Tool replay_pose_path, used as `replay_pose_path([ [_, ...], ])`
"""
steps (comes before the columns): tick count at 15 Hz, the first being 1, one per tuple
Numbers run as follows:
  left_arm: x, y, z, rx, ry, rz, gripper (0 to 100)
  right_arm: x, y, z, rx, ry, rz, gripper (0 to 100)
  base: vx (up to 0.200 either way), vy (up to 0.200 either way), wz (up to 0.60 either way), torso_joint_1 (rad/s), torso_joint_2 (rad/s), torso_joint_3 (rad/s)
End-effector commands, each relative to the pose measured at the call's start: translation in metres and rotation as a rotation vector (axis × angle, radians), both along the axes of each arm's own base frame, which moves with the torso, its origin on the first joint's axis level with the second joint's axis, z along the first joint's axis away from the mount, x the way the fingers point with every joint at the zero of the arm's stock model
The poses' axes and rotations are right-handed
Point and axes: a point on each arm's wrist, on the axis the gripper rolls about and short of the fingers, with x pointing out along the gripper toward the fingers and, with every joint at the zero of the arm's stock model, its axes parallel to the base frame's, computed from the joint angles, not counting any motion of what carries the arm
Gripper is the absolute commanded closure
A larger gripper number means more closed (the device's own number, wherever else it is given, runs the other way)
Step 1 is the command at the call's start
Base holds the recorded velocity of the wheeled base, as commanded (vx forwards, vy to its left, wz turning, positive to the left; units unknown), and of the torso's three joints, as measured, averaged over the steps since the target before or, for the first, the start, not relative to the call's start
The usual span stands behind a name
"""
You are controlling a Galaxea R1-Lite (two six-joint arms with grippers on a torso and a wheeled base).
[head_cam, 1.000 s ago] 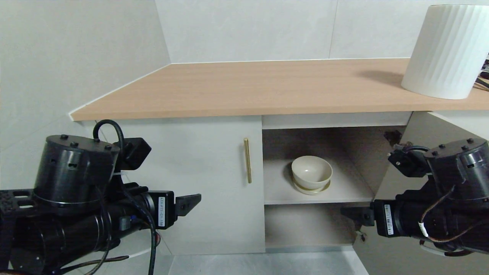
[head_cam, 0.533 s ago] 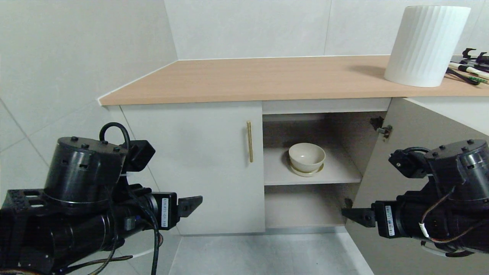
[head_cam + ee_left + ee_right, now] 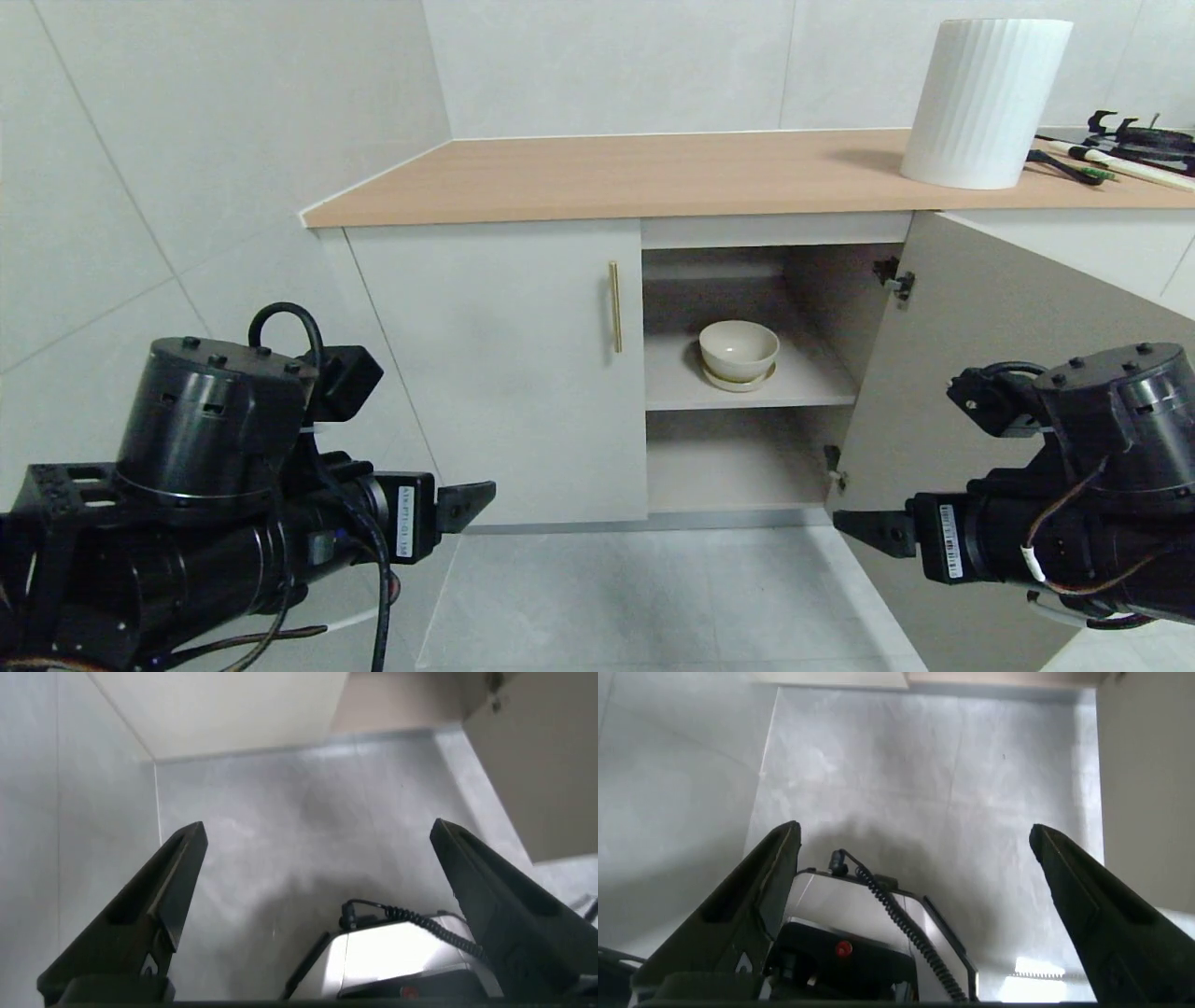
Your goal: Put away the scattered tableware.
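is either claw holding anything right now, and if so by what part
Nothing is held. The left claw and the right claw are both open and empty. The bowl sits on the cabinet shelf, apart from both.

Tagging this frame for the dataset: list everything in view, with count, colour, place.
bowl: 1, cream, on the plate, upper cupboard shelf
plate: 1, cream, under the bowl
cupboard: 1, light grey, below the worktop; left door shut, right door open
door handle: 1, gold, on the shut door
worktop: 1, wood brown, over the cupboard
ribbed container: 1, white, upright on the worktop, right side
utensils: count unclear, black and pale, on the worktop right of the container
floor: grey tiles, before the cupboard
left gripper: 1, black, open, over the floor
right gripper: 1, black, open, over the floor
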Motion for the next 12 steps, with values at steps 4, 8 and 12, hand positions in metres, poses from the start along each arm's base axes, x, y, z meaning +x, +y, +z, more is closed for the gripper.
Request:
replay_pose_path([
  [4, 0.0005, -0.0004, -0.0009, 0.002, 0.004, -0.001, 0, 0.0007, 0.0010, -0.0014, -0.004, 0.005, 0.002, 0, 0.000, 0.000, 0.00, 0.000, 0.00, 0.000],
  [8, 0.0002, -0.0010, -0.0009, 0.002, 0.003, -0.002, 0, 0.0004, 0.0008, -0.0011, -0.003, 0.004, 0.002, 0, 0.000, 0.000, 0.00, 0.000, 0.00, 0.000],
  [12, 0.0007, -0.0005, -0.0012, 0.004, 0.004, 0.000, 0, 0.0000, 0.0004, -0.0005, -0.005, 0.000, -0.003, 0, 0.000, -0.050, 0.00, 0.001, 0.00, 0.001],
])
